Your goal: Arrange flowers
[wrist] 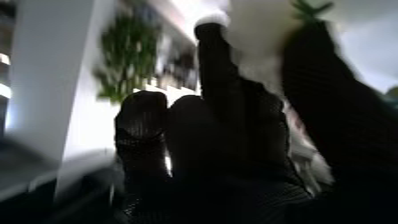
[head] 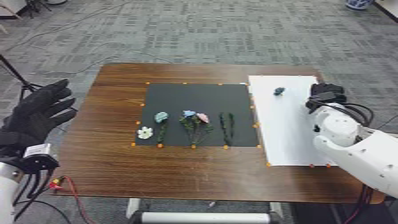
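We see the white flower [head: 145,133], stems [head: 227,131] and blue and pink flowers [head: 195,118] on the black mat [head: 180,100]; left hand [head: 27,125] spread wide; right hand [head: 327,95], thumb and fingers apart, near the dark flower [head: 279,91] on the white board [head: 289,125].

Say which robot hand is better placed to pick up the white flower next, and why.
Probably the left hand: it is open and nearer the white flower. The right hand is across by the white sheet.

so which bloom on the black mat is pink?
The pink bloom is in the middle bunch, just right of the blue bloom; no other bloom there is pink.
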You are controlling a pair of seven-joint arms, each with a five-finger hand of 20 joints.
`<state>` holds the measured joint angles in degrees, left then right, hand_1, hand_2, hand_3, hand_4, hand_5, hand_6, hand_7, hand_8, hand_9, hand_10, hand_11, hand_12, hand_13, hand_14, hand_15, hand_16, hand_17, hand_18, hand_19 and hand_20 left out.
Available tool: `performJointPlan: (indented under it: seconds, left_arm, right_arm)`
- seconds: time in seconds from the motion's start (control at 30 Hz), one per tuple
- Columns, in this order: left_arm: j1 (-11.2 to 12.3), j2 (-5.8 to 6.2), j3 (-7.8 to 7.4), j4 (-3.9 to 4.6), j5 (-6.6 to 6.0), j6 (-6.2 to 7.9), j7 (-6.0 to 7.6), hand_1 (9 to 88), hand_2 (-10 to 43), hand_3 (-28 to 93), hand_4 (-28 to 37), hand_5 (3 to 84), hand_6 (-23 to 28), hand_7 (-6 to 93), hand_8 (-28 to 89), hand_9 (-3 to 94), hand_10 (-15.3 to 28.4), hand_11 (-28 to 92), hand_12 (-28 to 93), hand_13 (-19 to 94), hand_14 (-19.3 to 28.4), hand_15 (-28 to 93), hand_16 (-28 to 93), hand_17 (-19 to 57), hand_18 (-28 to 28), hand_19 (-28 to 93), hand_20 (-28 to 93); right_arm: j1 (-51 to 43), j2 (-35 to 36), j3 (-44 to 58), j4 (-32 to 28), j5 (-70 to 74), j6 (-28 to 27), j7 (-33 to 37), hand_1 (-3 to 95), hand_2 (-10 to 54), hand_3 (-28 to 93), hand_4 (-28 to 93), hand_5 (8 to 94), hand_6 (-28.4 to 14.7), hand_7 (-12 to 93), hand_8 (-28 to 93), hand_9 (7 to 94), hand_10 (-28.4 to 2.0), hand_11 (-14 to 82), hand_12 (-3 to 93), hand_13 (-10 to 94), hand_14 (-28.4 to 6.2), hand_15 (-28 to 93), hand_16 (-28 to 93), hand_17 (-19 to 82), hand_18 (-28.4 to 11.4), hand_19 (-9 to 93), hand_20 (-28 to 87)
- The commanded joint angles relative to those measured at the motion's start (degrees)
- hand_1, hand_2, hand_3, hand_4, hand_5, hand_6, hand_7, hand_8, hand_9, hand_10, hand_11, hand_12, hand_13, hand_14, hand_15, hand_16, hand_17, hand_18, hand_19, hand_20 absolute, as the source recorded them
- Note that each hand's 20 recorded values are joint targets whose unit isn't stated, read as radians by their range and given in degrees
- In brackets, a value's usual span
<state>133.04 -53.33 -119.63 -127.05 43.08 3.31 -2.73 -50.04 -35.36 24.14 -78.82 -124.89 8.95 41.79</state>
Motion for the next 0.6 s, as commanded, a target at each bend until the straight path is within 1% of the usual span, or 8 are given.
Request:
performJointPlan:
  seconds: [0.03,0.17,0.2,0.3,0.47,0.53,0.57,0.6]
  left_arm:
    - [0.4,0.13,0.10,-0.11,0.06,-0.37,-0.11,23.9,-2.0,68,-28.3,21.9,1.6,22.8,-11,16.8,9.7,22,19,6,12.7,44,-5,-11.0,19.1,40,12]
    - [0.3,0.29,0.20,-0.01,0.08,-0.47,-0.37,23.9,-2.1,68,-28.2,21.9,1.6,22.8,-11,16.8,9.7,22,20,6,12.7,44,-5,-11.0,19.1,40,12]
    - [0.3,0.25,0.26,0.02,0.06,-0.51,-0.41,23.9,-2.0,68,-28.2,22.0,1.6,22.8,-11,16.8,9.6,22,20,6,12.7,44,-5,-11.0,19.1,40,12]
    - [-0.2,0.46,0.82,0.27,0.05,-0.80,-0.64,23.9,-2.1,68,-28.3,22.0,1.6,22.8,-11,16.8,9.7,22,20,6,12.7,44,-5,-11.0,19.1,40,12]
    - [-0.9,0.67,1.41,0.49,0.07,-1.04,-0.87,24.0,-2.0,68,-28.3,21.9,1.6,22.8,-11,16.8,9.7,22,20,6,12.6,44,-5,-11.0,19.0,40,12]
    - [-1.1,0.79,1.47,0.50,0.10,-0.89,-0.88,24.0,-2.1,68,-28.3,21.9,1.6,22.8,-11,16.8,9.8,22,20,6,12.6,44,-5,-11.0,19.1,40,12]
    - [-1.2,0.81,1.54,0.56,0.12,-0.92,-0.86,24.0,-2.1,68,-28.2,21.9,1.6,22.8,-11,16.8,9.7,22,20,6,12.5,44,-5,-11.0,19.1,40,12]
    - [-1.2,0.81,1.50,0.52,0.10,-0.89,-0.98,24.0,-2.1,68,-28.2,21.9,1.6,22.8,-11,16.8,9.8,22,20,6,12.6,44,-5,-11.0,19.1,40,12]
  right_arm:
    - [1.4,2.4,-3.1,-6.7,-2.2,18.3,-3.5,54.1,-9.5,78,-28,79.4,2.8,35,-2,88.9,-2.8,14.8,46.8,79,-5.1,85,37,41,-20.5,89,51]
    - [1.9,2.6,-3.6,-13.1,-0.9,23.3,-8.2,54.1,-9.5,79,-28,80.8,2.3,33,-1,89.9,-3.1,15.3,47.7,79,-5.0,86,37,42,-20.6,89,52]
    - [3.4,2.0,-5.3,-14.2,-1.2,24.1,-7.8,54.0,-9.5,79,-28,80.9,2.2,33,-1,90.0,-3.2,15.3,47.7,80,-5.0,86,37,42,-20.7,89,52]
    - [4.1,-0.2,-5.9,-16.3,-1.5,23.9,-10.8,53.8,-9.5,80,-28,81.2,2.2,32,-1,90.0,-3.1,15.3,48.0,80,-4.9,86,37,42,-20.7,89,52]
    - [4.7,-5.0,-6.8,-14.9,-1.0,21.9,-16.4,53.5,-9.5,80,-28,81.1,2.5,32,0,90.0,-3.0,14.9,48.0,80,-4.9,86,37,42,-20.5,89,52]
    - [4.2,-6.5,-6.4,-14.4,-1.4,20.3,-16.9,53.3,-9.5,80,-28,81.0,2.5,32,-1,89.9,-3.0,14.8,48.0,79,-4.8,86,38,42,-20.6,89,52]
    - [5.3,-6.8,-8.3,-14.0,-1.2,21.4,-16.7,53.2,-9.5,80,-28,81.0,2.5,32,-1,89.9,-2.9,14.8,47.9,79,-4.8,86,38,42,-20.6,89,52]
    - [5.1,-7.4,-8.2,-13.7,-1.6,20.6,-17.1,53.2,-9.5,80,-28,81.0,2.6,32,-1,89.9,-2.9,14.7,47.9,79,-4.8,86,38,42,-20.6,89,52]
